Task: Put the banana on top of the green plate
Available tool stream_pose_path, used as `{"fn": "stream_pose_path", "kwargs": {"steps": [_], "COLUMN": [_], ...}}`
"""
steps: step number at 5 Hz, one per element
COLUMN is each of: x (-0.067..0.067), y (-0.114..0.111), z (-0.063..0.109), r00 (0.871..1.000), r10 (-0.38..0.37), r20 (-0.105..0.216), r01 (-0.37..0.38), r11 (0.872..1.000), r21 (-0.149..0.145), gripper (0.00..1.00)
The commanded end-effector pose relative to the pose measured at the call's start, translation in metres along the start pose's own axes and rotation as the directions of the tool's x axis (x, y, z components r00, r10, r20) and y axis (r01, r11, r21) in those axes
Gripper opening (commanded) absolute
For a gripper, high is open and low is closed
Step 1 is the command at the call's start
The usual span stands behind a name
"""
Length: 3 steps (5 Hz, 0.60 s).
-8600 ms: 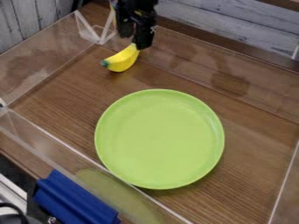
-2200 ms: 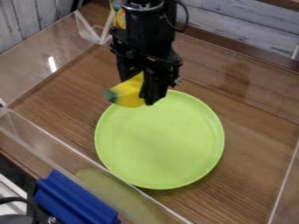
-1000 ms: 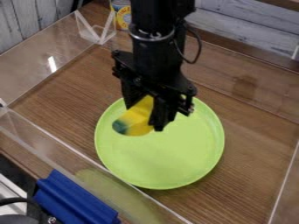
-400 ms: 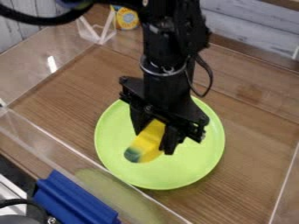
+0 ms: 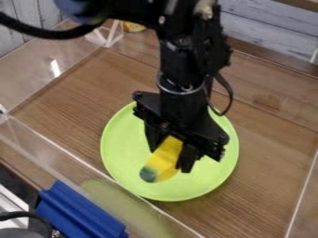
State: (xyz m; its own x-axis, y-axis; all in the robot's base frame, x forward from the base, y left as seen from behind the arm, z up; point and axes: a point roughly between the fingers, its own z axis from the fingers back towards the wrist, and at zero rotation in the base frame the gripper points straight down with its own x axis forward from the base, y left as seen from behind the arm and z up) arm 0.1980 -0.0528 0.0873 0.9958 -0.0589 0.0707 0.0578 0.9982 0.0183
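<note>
Banana [image 5: 165, 158]: held in the tool, tilted, its greenish tip low and toward the near left, its upper end between the black fingers. It hangs over the near middle of the plate; whether the tip already touches the surface cannot be told from this view.
Blue object [image 5: 77, 216]: lies at the near left corner, well apart from the plate. Risk from it looks small unless the arm swings that way when it pulls back.
Clear wall [image 5: 32, 153]: a see-through barrier runs along the near left side. A wide sideways retreat could clip it.
Green plate [image 5: 125, 139]: round, lime green, shallow rim, sitting on the wooden tabletop [image 5: 74, 93]. It looks light and rests loose, so a push downward or sideways could slide it.
Tool [image 5: 180, 153]: pointing down, clamped narrow around the banana, fingers on either side of its upper part.
Risk, drop from height: if the fingers part while the tip is above the surface, the smooth curved banana may bounce or roll toward the rim and off.
Risk, pressing down: going lower with the banana tilted could jam its tip into the plate, tip the plate edge up, or twist the banana in the grip.
Risk, release: the banana may stick to one finger and get dragged as the arm lifts.
Yellow item [image 5: 130, 16]: at the far edge behind the arm, mostly hidden; no part in this step.
</note>
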Motion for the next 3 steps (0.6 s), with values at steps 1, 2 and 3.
{"fn": "stream_pose_path", "kwargs": {"steps": [1, 2, 3], "x": [0.0016, 0.0019, 0.0029], "y": [-0.0045, -0.0094, -0.0125], "z": [0.0012, -0.0011, -0.0029], "r00": [1.000, 1.000, 1.000], "r10": [-0.011, -0.020, -0.021], "r20": [0.020, 0.023, 0.024], "r01": [0.011, 0.020, 0.021], "r11": [1.000, 1.000, 1.000], "r21": [-0.001, 0.003, 0.007], "gripper": [0.00, 0.00, 0.00]}}
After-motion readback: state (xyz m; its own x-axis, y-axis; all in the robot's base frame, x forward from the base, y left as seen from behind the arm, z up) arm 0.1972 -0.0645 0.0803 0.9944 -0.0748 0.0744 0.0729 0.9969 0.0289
